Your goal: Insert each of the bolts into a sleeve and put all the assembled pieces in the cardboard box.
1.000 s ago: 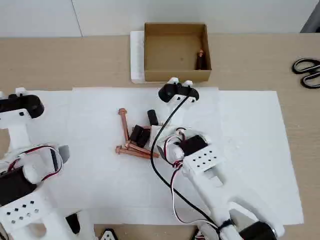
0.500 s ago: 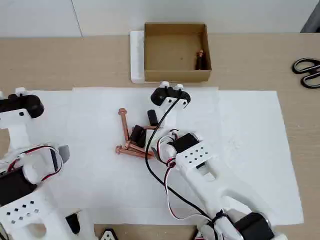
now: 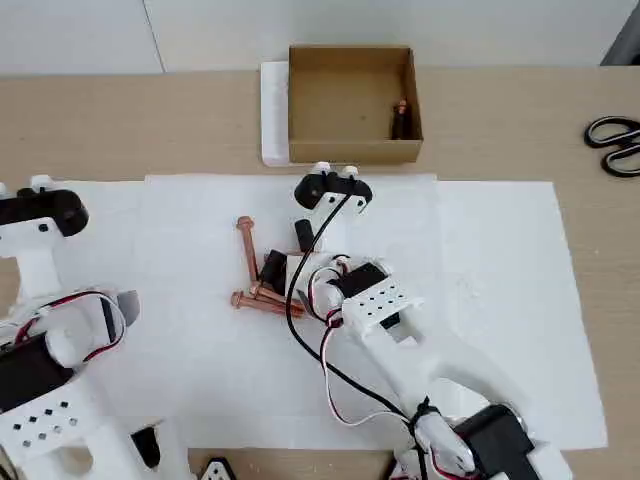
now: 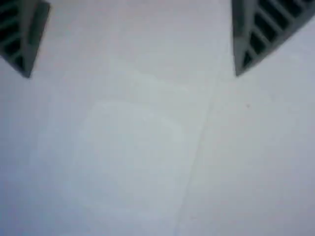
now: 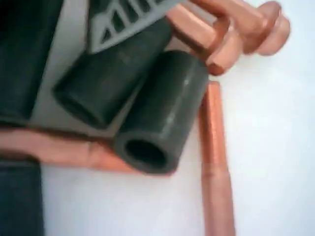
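Note:
Several copper bolts (image 3: 247, 243) and black sleeves (image 3: 272, 268) lie in a loose pile on the white sheet (image 3: 500, 280). My right gripper (image 3: 303, 268) hangs low over this pile. Close up, two sleeves (image 5: 162, 118) lie side by side across a bolt (image 5: 216, 172), and more bolt heads (image 5: 246, 29) sit just beyond. One grey fingertip (image 5: 125, 17) rests over the farther sleeve (image 5: 103, 83); the jaws look open. The cardboard box (image 3: 350, 150) stands at the back with one assembled piece (image 3: 400, 120) inside. My left gripper (image 4: 132, 73) is open over bare sheet at the far left.
A white foam block (image 3: 273, 110) sits against the box's left side. Scissors (image 3: 615, 145) lie on the wooden table at the far right. The sheet to the right of the pile is bare. The left arm (image 3: 45, 330) occupies the near left corner.
The right arm has swung left and settled over the pile of bolts and sleeves. The left arm has not moved.

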